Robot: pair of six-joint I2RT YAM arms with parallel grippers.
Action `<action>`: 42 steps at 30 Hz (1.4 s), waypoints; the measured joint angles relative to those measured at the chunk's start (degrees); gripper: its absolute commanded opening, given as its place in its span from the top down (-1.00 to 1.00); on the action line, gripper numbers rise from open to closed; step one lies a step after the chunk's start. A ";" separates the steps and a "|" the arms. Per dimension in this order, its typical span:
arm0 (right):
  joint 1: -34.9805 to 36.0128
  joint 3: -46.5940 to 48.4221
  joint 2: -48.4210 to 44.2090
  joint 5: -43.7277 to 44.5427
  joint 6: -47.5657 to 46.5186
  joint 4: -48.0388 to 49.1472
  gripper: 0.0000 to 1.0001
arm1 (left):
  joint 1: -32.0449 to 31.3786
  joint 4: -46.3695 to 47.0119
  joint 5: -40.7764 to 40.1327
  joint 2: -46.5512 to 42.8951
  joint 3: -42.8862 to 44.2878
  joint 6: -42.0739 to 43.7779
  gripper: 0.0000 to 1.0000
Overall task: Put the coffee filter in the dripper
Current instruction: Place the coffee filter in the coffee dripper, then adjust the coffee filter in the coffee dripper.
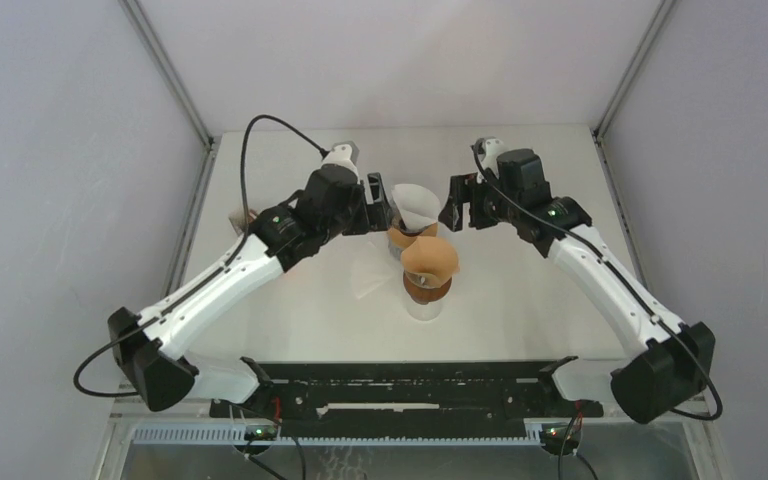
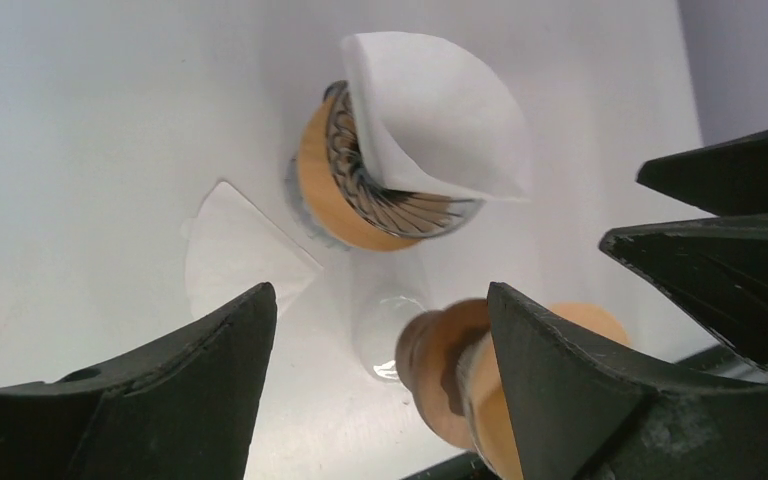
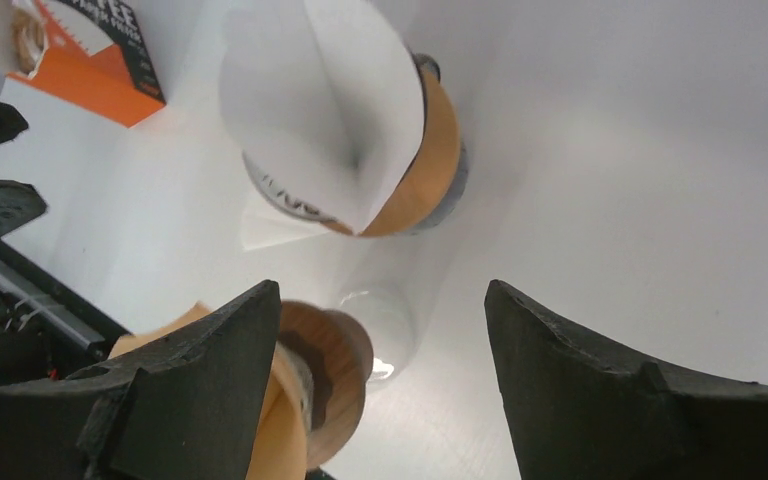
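Note:
A white coffee filter (image 1: 417, 203) stands as an opened cone in the dripper (image 1: 401, 239), a ribbed glass funnel with a wooden collar (image 2: 332, 195). The filter (image 2: 440, 115) leans out over the dripper's rim (image 3: 438, 150) and neither gripper touches it. My left gripper (image 1: 385, 213) hangs just left of it, jaws open and empty (image 2: 380, 300). My right gripper (image 1: 457, 205) hangs just right of it, also open with nothing between its fingers (image 3: 380, 290).
A second dripper (image 1: 430, 262) with a brown filter sits on a clear glass stand (image 1: 425, 303) close in front. A flat white filter (image 2: 232, 250) lies on the table beside the first dripper. An orange filter box (image 3: 80, 60) stands at the left.

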 measured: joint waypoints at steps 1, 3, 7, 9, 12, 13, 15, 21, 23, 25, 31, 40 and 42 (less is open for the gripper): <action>-0.20 0.48 1.31 0.04 0.00 0.46 -0.66 | 0.85 0.22 0.20 1.09 0.13 0.15 -0.64; -0.55 1.51 3.91 0.07 -0.02 1.53 -0.66 | 2.27 0.20 0.81 3.72 0.98 0.59 -0.65; -0.85 4.26 8.57 0.04 -0.04 2.95 -0.66 | 4.20 0.28 2.51 10.14 5.16 1.31 -0.65; -1.14 5.27 10.27 0.00 -0.04 3.93 -0.66 | 4.81 0.31 3.43 12.72 7.48 1.75 -0.65; -1.77 7.13 12.96 0.00 -0.04 4.96 -0.65 | 5.73 0.66 4.44 15.80 10.19 2.34 -0.66; -1.88 7.65 13.84 -0.02 -0.04 5.40 -0.65 | 6.01 0.61 4.57 16.76 11.06 2.56 -0.65; -2.12 8.31 15.78 -0.07 -0.02 6.56 -0.65 | 6.40 0.66 4.85 18.43 12.31 2.84 -0.63; -2.21 8.94 21.94 -0.15 0.00 7.96 -0.64 | 6.86 -0.46 5.40 22.05 13.07 4.07 -0.48; -2.21 8.94 23.45 -0.13 0.00 7.91 -0.64 | 6.93 -0.90 5.49 22.64 13.00 4.26 -0.41; -2.21 8.94 24.41 -0.13 0.00 7.91 -0.63 | 6.95 -1.38 5.68 22.99 12.94 4.63 -0.35; -2.14 9.62 25.88 0.02 -0.02 7.76 -0.63 | 7.08 -1.49 5.88 23.10 11.23 5.14 -0.23; -1.46 11.61 29.27 0.85 -0.13 7.39 -0.63 | 7.21 -1.29 5.90 23.34 7.34 5.09 -0.18; -1.29 12.09 29.88 0.98 -0.26 7.23 -0.63 | 7.28 -1.09 5.90 23.50 7.34 5.09 -0.17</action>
